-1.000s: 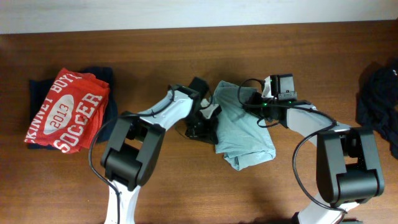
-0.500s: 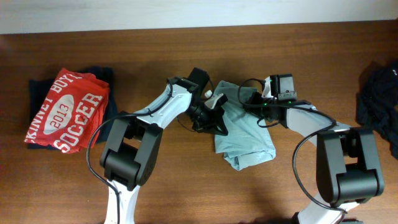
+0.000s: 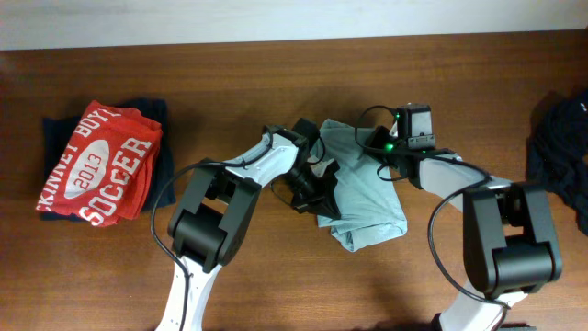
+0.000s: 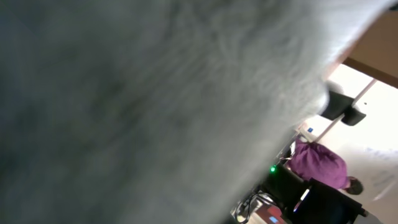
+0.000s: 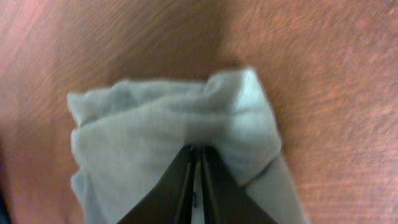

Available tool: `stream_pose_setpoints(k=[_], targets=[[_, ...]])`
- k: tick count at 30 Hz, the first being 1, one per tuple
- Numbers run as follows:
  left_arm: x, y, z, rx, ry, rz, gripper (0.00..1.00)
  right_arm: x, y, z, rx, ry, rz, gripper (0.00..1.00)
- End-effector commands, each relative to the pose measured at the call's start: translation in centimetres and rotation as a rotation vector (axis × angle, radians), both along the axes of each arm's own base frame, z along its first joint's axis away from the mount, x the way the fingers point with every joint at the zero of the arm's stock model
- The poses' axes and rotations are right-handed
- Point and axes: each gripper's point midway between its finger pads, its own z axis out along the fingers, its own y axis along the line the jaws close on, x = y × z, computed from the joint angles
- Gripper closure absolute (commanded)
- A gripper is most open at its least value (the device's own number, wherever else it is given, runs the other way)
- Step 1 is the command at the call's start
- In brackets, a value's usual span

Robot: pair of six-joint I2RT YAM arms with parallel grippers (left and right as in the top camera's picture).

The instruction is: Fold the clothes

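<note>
Brown table (image 3: 276, 83) all around. Right pincer (image 5: 198, 154) is nearly shut above the grey-blue t-shirt (image 5: 155, 118) lying between both pincers. Left pincer (image 3: 317, 190) is shut, buried in cloth. Pull too hard and the thin cloth may slip out, spoiling the fold

The shirt (image 3: 367, 198) is lying around the middle of the table (image 3: 276, 83), a bit right of centre. It's plain pale grey-blue with no print, and it's sitting as a rumpled, partly folded lump with layers overlapping and a narrower end pointing toward the far edge. From the right wrist the thin cloth is bunching into soft creases with a folded corner poking out over the wood, and in the left wrist view it's filling most of the frame as a blurry grey mass.
</note>
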Motion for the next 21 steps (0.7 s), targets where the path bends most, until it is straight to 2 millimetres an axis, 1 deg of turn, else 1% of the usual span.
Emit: stream_pose_setpoints(k=[1,6,8,10,11,12,15,18,21], targets=[[-0.3,0.0,0.3,-0.01,0.043,0.017,0.96,1.4,-1.2,-0.2,-0.031,-0.034,-0.072,0.9],[-0.3,0.1,0.3,-0.006,0.048,0.018,0.96,2.6,-1.0,1.0,-0.018,-0.095,-0.062,0.9],[-0.7,0.4,0.3,0.01,0.069,0.017,0.96,3.6,-0.2,2.8,-0.001,-0.15,0.061,0.91],[-1.2,0.7,0.4,0.011,0.075,-0.003,0.97,3.8,-0.2,4.0,0.028,-0.141,0.105,0.92],[-1.3,0.8,0.4,0.013,0.075,-0.011,0.97,3.6,0.1,5.0,0.063,-0.111,0.169,0.93],[-1.3,0.8,0.4,0.013,0.074,-0.011,0.97,3.2,0.6,5.6,0.078,-0.097,0.227,0.93],[-1.2,0.8,0.3,0.013,0.064,-0.012,0.97,2.0,1.4,6.4,0.074,-0.047,0.331,0.93],[-1.0,0.8,0.2,0.015,0.055,-0.013,0.97,0.3,1.4,6.8,0.045,0.031,0.395,0.93],[-1.0,0.7,0.2,0.014,0.052,-0.013,0.97,-2.0,1.5,6.0,0.055,0.146,0.406,0.94]])
